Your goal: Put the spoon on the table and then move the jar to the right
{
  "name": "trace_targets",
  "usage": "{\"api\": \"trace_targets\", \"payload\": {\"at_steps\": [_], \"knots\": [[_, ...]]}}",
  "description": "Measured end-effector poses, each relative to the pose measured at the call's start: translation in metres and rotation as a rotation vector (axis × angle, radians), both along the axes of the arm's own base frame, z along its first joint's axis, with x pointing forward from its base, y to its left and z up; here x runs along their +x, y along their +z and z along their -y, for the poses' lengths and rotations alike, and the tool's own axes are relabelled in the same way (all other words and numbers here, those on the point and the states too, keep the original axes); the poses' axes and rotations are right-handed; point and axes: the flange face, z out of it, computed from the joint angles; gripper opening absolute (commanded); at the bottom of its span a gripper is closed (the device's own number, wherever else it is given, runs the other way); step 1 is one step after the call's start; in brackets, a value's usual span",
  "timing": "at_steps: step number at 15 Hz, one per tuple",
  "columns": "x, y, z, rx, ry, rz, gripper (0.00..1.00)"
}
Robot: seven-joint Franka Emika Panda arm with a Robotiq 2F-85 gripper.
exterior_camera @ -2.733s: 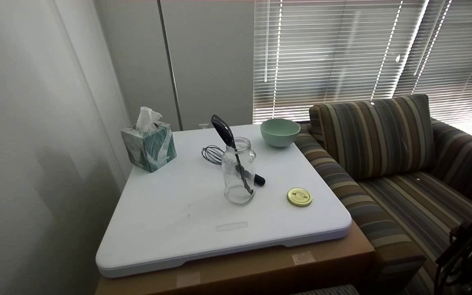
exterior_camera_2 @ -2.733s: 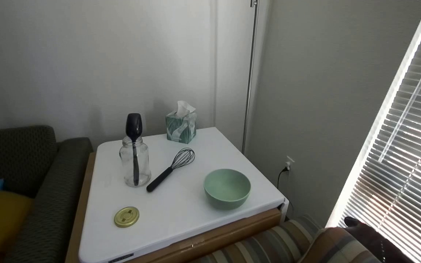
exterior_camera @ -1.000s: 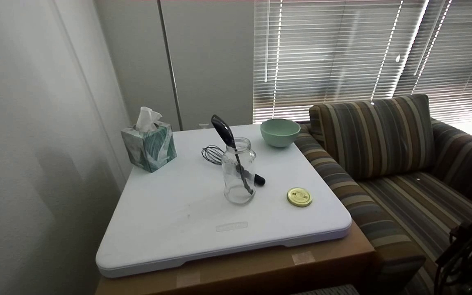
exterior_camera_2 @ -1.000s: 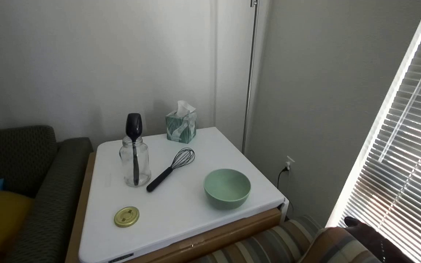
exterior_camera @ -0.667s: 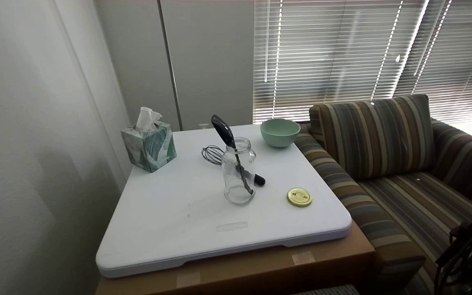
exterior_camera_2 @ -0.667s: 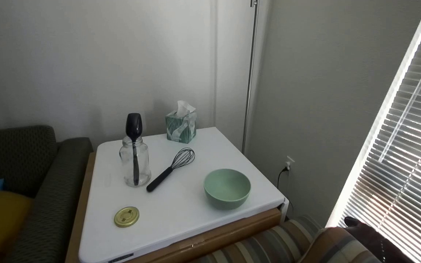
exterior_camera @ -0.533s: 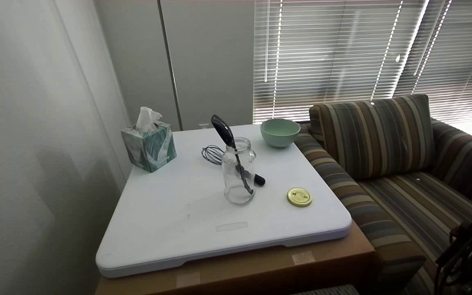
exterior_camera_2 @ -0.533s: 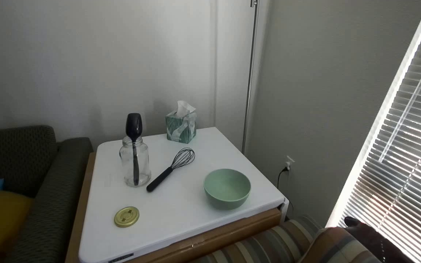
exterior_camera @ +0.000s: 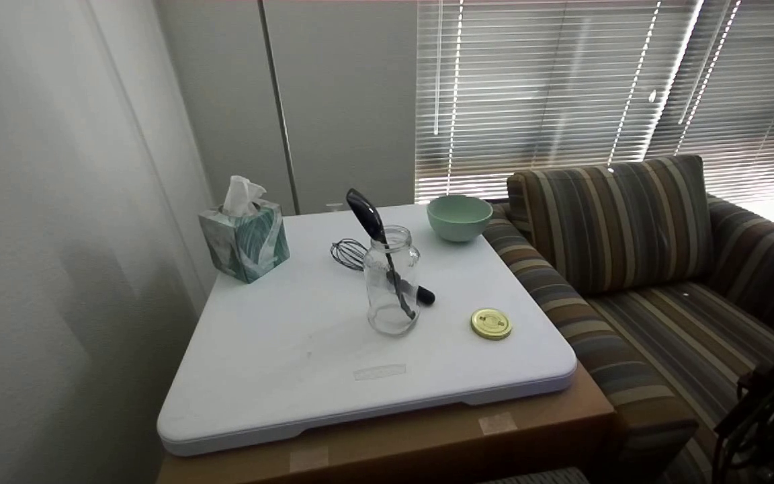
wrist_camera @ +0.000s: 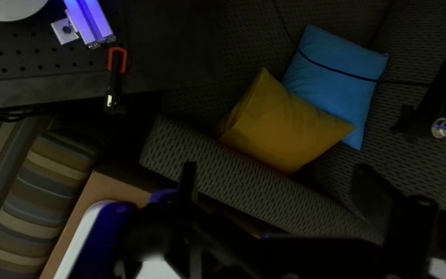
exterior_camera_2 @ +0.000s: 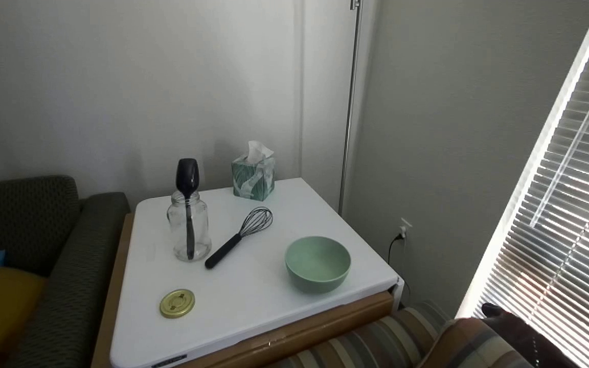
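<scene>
Nearest, in the wrist view, the gripper (wrist_camera: 276,174) has its fingers spread wide with nothing between them, well away from the spoon (exterior_camera: 365,214). In an exterior view, the clear jar (exterior_camera: 380,290) stands upright on the table (exterior_camera: 279,349), a gold lid (exterior_camera: 491,323) near it at three o'clock. The spoon is inside the jar, handle down, head above the rim and leaning toward eleven; reaching for it looks like the step in hand. Best to come down from above, close on the neck just over the rim, and draw the handle up along its slant until its end clears the mouth, since a sideways pull could tip the glass. Lay it flat, apart from the lid. Just behind the jar, a whisk (exterior_camera: 349,254) slants from ten to four, its dark handle easy to confuse with the spoon's through the glass. Farther off, a tissue box (exterior_camera: 246,240) sits toward ten and a green bowl (exterior_camera: 459,220) toward one.
</scene>
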Motion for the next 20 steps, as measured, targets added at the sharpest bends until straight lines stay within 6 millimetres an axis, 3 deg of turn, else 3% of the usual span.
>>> {"api": "trace_targets", "payload": {"at_steps": [13, 20], "knots": [[0.002, 0.000, -0.002, -0.016, 0.007, 0.025, 1.00], [0.042, -0.019, -0.002, -0.092, 0.050, 0.155, 1.00]]}}
